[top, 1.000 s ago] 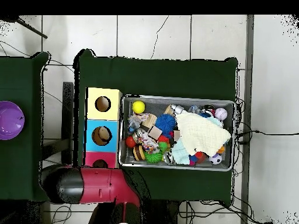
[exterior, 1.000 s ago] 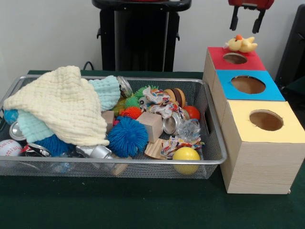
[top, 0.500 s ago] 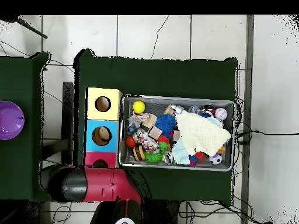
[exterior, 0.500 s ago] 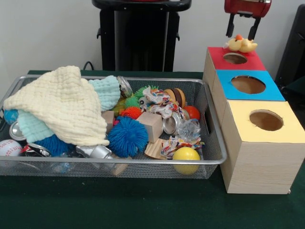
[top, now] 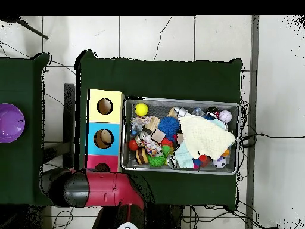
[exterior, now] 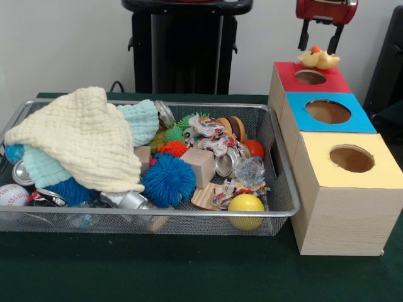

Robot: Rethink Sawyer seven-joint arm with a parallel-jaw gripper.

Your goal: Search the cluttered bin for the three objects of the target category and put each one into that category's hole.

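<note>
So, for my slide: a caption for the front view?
Open gripper above a yellow duck on the red box, beside a cluttered bin.

We see the Sawyer arm (top: 98, 189) from overhead as a thick crimson link with a rounded black-and-grey joint at one end; in the front view the gripper (exterior: 320, 36) shows a glossy red housing and two slim black fingers (exterior: 305, 34) parted.

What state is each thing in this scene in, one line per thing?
Red and black tool: open, above the duck.
Yellow rubber duck: sitting on the red box top, beside its hole.
Cream knitted cloth: draped over toys.
Silver wire mesh bin: full of clutter.
</note>
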